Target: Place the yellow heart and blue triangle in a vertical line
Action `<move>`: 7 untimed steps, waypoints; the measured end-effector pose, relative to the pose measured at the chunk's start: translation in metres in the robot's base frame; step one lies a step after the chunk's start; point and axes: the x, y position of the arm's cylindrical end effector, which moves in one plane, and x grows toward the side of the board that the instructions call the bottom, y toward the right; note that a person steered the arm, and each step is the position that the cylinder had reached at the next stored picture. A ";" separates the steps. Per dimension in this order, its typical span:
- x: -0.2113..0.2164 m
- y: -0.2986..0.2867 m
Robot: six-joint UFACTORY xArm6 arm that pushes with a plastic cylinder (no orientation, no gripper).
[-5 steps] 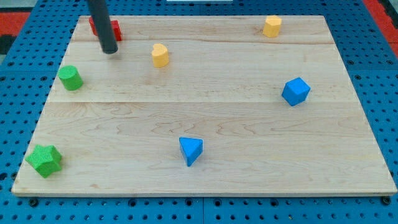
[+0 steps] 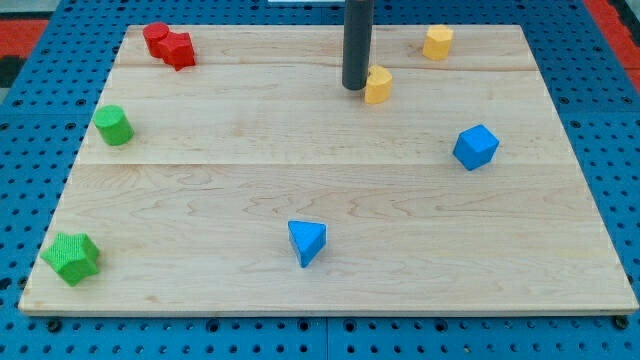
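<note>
The yellow heart (image 2: 378,85) lies on the wooden board (image 2: 200,200) in the upper middle. My tip (image 2: 354,87) stands just to its left, touching or nearly touching it. The blue triangle (image 2: 307,241) lies in the lower middle of the board, well below and a little to the left of the heart.
A yellow hexagon-like block (image 2: 437,42) sits at the top right. A blue cube (image 2: 476,147) is at the right. Two red blocks (image 2: 168,45) sit at the top left. A green cylinder (image 2: 114,125) is at the left and a green star-like block (image 2: 71,257) at the bottom left.
My tip has swept right from the top left to the upper middle. The yellow heart has been pushed right, from about the left-centre to right of the triangle's column.
</note>
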 end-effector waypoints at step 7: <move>0.230 0.035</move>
